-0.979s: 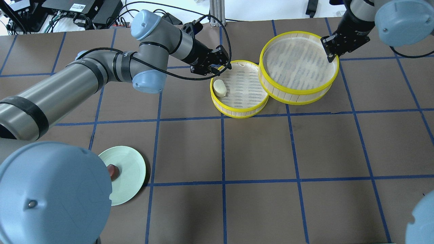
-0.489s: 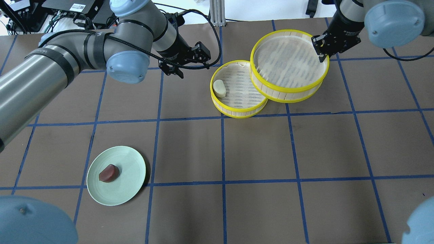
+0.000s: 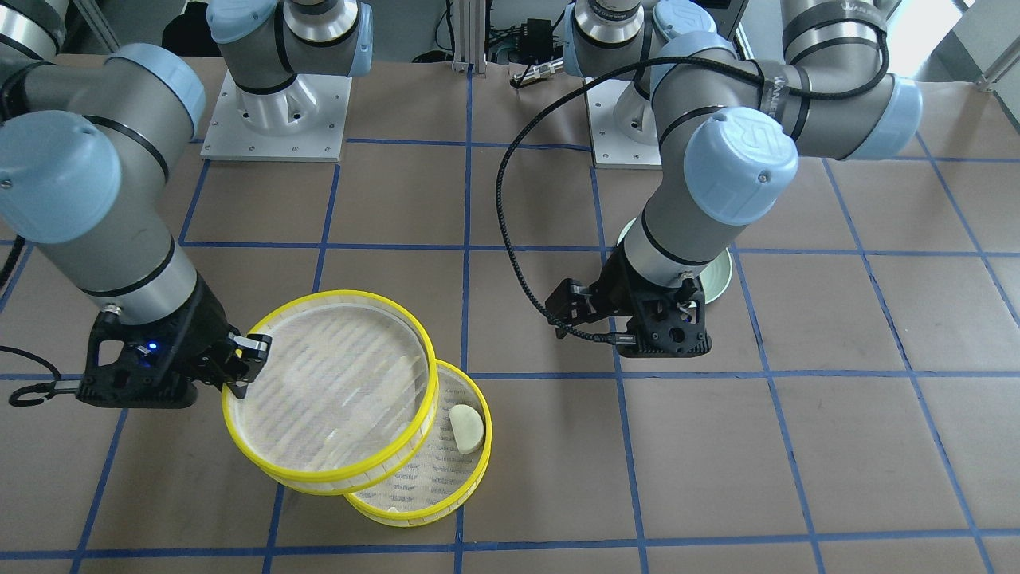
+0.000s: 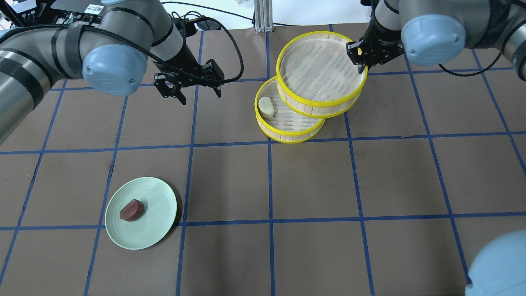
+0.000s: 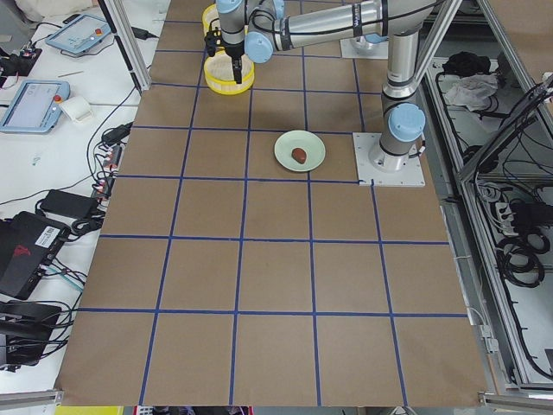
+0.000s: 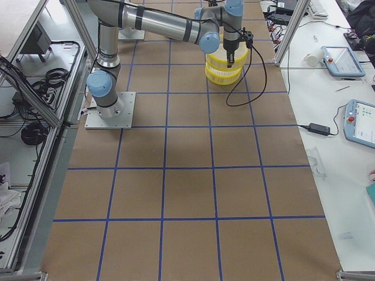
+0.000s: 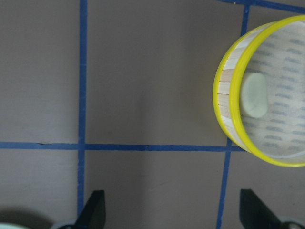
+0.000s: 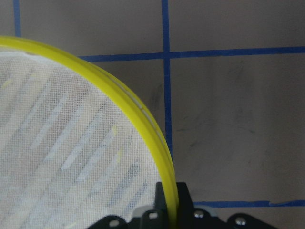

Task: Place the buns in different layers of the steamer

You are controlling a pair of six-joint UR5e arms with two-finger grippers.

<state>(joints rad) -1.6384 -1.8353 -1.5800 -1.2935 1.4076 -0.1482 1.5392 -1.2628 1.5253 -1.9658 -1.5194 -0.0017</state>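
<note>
Right end effector pinches the yellow-rimmed, pale-floored upper steamer tray.

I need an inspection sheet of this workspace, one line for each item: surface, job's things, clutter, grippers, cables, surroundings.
Surface: table covered in brown paper with a blue tape grid.
Job's things: cream-white bun lies in the lower steamer tray. The upper steamer tray is empty and overlaps it from above. The reddish-brown bun is on the pale green plate.
Clutter: nothing seen.
Grippers: left gripper open and empty, over bare table. Right gripper shut on the upper steamer tray, at its rim.
Cables: black cable loops beside the left arm's wrist.
Surroundings: teach pendant on a side bench; electronics beyond the far edge.
</note>
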